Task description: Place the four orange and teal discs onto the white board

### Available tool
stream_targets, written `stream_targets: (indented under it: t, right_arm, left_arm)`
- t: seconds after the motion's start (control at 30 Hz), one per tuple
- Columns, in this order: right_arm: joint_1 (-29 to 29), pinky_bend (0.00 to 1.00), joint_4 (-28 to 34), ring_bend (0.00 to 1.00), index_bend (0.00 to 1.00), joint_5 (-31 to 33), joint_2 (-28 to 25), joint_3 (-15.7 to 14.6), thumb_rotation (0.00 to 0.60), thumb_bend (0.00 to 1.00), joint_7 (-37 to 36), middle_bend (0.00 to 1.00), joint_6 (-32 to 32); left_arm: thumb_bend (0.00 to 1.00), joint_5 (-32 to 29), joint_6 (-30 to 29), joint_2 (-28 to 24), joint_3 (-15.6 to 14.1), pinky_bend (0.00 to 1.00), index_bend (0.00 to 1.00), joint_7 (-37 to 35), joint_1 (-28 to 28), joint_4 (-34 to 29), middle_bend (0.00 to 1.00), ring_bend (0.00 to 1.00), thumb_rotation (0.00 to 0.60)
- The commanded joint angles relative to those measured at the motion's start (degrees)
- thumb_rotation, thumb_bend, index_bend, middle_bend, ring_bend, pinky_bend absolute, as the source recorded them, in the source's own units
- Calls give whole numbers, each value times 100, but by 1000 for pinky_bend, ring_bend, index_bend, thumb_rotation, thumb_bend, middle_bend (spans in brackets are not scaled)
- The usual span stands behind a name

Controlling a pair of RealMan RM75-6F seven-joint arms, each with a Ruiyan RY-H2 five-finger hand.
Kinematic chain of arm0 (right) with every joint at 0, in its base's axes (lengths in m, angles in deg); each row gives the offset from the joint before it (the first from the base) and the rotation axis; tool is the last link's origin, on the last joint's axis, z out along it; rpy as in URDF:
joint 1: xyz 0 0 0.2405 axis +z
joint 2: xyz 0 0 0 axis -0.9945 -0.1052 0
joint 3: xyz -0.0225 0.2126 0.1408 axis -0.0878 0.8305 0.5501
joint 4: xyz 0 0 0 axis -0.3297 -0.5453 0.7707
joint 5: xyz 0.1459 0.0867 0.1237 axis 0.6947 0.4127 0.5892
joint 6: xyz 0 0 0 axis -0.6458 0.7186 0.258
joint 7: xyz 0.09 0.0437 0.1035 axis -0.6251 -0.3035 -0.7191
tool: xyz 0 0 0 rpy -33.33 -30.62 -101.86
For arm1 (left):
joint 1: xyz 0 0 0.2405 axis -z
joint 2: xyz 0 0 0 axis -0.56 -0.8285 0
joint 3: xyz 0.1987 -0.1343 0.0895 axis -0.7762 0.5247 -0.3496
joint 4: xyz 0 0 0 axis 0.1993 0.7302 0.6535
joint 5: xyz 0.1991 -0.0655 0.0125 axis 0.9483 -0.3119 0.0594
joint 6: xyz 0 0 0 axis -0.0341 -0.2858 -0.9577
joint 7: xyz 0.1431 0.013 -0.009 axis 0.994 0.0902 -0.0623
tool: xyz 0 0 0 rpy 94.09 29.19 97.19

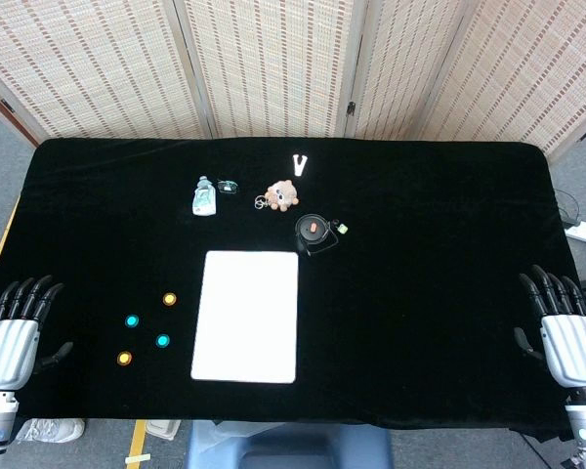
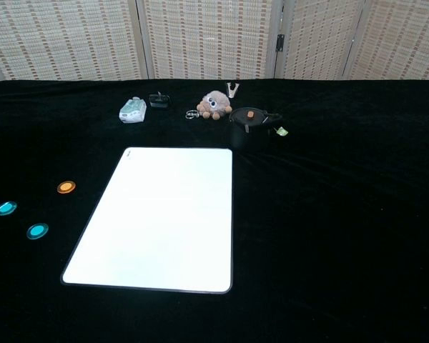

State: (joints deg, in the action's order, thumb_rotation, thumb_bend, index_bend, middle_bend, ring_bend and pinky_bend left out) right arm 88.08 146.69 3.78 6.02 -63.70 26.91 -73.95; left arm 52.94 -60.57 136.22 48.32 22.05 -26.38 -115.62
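Black cloth covers the surface (image 1: pixel 420 244). At the centre of the head view we see the white board (image 1: pixel 245 316), bare, with no disc on it. All four discs lie lower left of centre, just left of the board: an orange disc (image 1: pixel 170 299), a teal disc (image 1: pixel 132 320), a second teal disc (image 1: pixel 163 340) and a second orange disc (image 1: pixel 125 359). The left robot hand (image 1: pixel 15 332) and right robot hand (image 1: pixel 565 327) rest at the bottom corners, fingers spread, holding nothing. We judge the task not begun; four placements remain.

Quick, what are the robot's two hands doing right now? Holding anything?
Left hand: open, fingers apart, holding nothing.
Right hand: open, fingers apart, holding nothing.
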Motion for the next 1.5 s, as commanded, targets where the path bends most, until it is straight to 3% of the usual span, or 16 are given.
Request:
stream_targets:
  t: [0.03,0.43,0.83,1.07,1.5]
  right_arm:
    - [5,0,6,13,0,5,-4,2,600,426,5,0,9]
    - [-17,0,33,13,0,-1,-65,26,600,426,-26,0,-54]
    - [108,0,186,12,0,53,-343,143,600,425,21,0,62]
    - [168,0,253,10,0,42,-408,143,600,426,9,0,149]
    - [194,0,265,10,0,120,-423,132,600,427,11,0,221]
  left_arm:
    - [224,-39,77,-14,-11,0,176,40,30,-33,108,39,600]
    - [229,63,253,-26,47,0,227,-106,237,-49,108,50,600]
    - [362,272,1327,129,281,0,385,-1002,1230,323,164,91,600]
    - [421,256,1959,474,310,0,439,-1245,1772,647,182,103,600]
    - [443,-117,2768,1410,213,0,457,-811,2360,1410,182,103,600]
